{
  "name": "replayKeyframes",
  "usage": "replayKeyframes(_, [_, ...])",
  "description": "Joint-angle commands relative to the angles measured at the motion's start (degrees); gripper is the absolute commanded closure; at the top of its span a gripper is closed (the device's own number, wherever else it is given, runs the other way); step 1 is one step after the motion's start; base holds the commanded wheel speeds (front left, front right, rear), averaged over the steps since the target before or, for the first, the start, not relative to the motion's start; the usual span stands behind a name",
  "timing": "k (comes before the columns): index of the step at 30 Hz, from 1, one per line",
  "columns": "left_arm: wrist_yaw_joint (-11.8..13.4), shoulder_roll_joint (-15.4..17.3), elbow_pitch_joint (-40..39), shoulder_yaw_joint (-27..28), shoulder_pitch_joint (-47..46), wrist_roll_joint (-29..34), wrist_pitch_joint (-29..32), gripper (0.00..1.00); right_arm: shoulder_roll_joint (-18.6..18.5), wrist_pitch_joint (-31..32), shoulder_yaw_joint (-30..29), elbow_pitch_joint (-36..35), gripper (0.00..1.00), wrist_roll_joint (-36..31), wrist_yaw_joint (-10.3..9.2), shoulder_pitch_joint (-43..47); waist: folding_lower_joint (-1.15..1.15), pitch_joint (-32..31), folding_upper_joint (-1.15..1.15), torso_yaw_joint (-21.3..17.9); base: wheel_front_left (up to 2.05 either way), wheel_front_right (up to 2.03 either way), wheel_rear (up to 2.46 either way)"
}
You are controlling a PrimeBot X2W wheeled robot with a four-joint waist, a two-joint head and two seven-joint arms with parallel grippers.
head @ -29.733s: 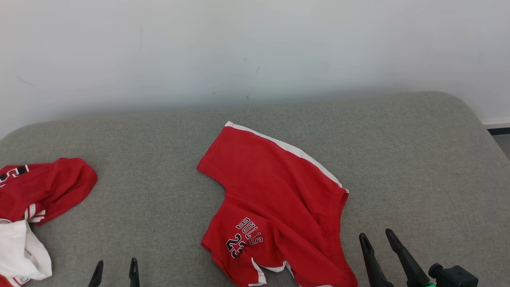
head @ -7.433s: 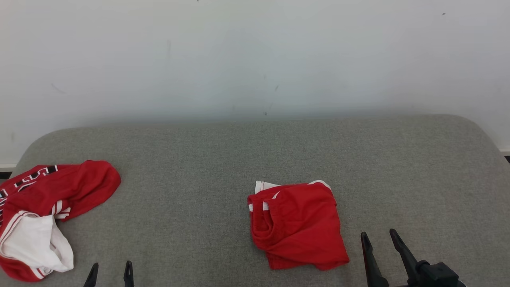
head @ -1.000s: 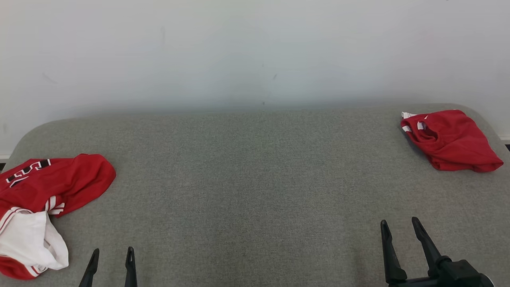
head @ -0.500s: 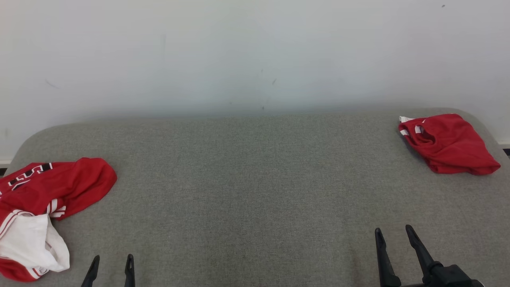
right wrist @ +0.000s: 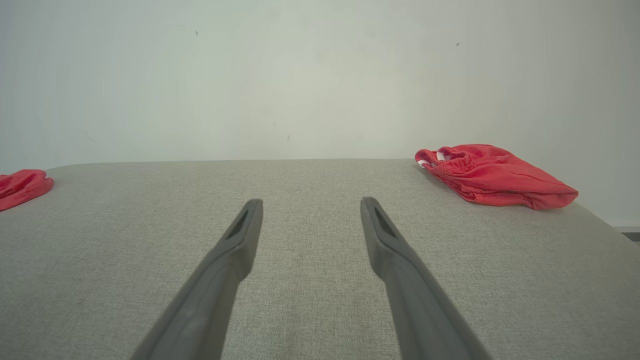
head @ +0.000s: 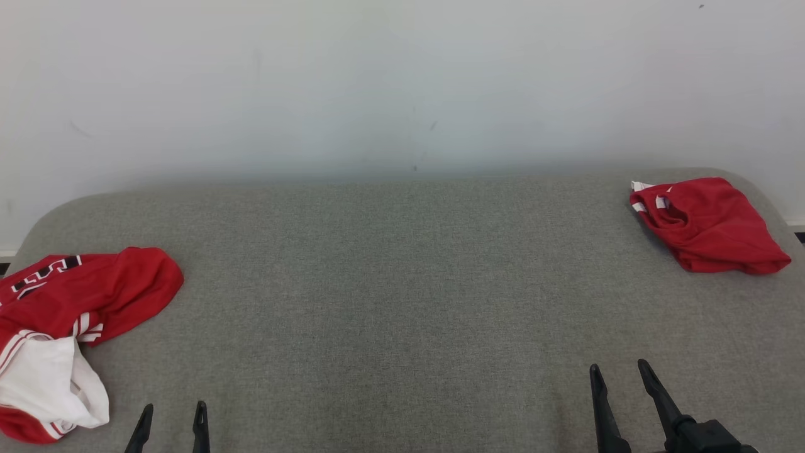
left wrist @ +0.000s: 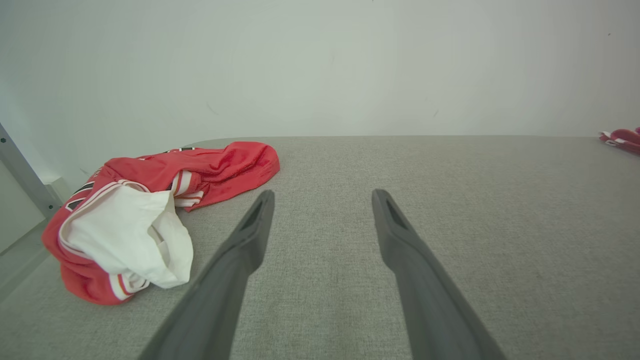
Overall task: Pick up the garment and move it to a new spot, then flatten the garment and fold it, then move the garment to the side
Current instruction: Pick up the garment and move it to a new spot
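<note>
The folded red garment [head: 707, 223] with white trim lies at the far right corner of the grey padded surface; it also appears at the right in the right wrist view [right wrist: 492, 175] and as a sliver at the edge of the left wrist view [left wrist: 622, 139]. My right gripper [head: 618, 372] is open low at the near right, well short of the garment, with nothing between its fingers [right wrist: 309, 205]. Near the left front edge my left gripper [head: 173, 410] is open and empty too [left wrist: 322, 197].
A crumpled pile of red and white clothes [head: 69, 321] lies at the left edge of the surface [head: 390, 283], close to my left gripper [left wrist: 150, 210]. A pale wall [head: 377, 82] stands behind. The surface's rounded right edge drops off just past the folded garment.
Over the last second the right gripper has drawn back slightly toward the near edge, and the head view shifted a little. The folded garment stays at the far right corner.
</note>
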Motion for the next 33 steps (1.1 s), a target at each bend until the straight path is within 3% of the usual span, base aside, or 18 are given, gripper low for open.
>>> replayKeyframes(1, [0.27, 0.35, -0.26, -0.09, 0.55, -0.12, 0.10, 0.00, 0.29, -0.26, -0.08, 0.12, 0.00, -0.19, -0.17, 0.04, 0.00, 0.02, 0.00, 0.06, 0.00, 0.00, 0.00])
replayKeyframes(11, [1.10, 0.60, -0.74, -0.58, -0.22, 0.06, 0.41, 0.00, 0.45, -0.27, -0.62, 0.47, 0.00, 0.33, -0.17, 0.91, 0.00, 0.24, 0.00, 4.04, 0.00, 0.00, 0.00])
replayKeyframes(23, [2.01, 1.91, -1.66, -0.37, 0.37, -0.51, 1.78, 0.00, 0.70, -0.15, -2.82, 1.12, 0.00, 0.42, -0.17, 1.96, 0.00, 0.32, 0.00, 18.30, 0.00, 0.00, 0.00])
replayKeyframes(33, [2.97, 2.25, -2.75, -0.08, 1.15, -1.16, 2.40, 0.00, 0.71, -0.15, -2.12, 1.28, 0.00, 1.07, -0.17, 1.84, 0.00, 0.08, 0.00, 25.72, 0.00, 0.00, 0.00])
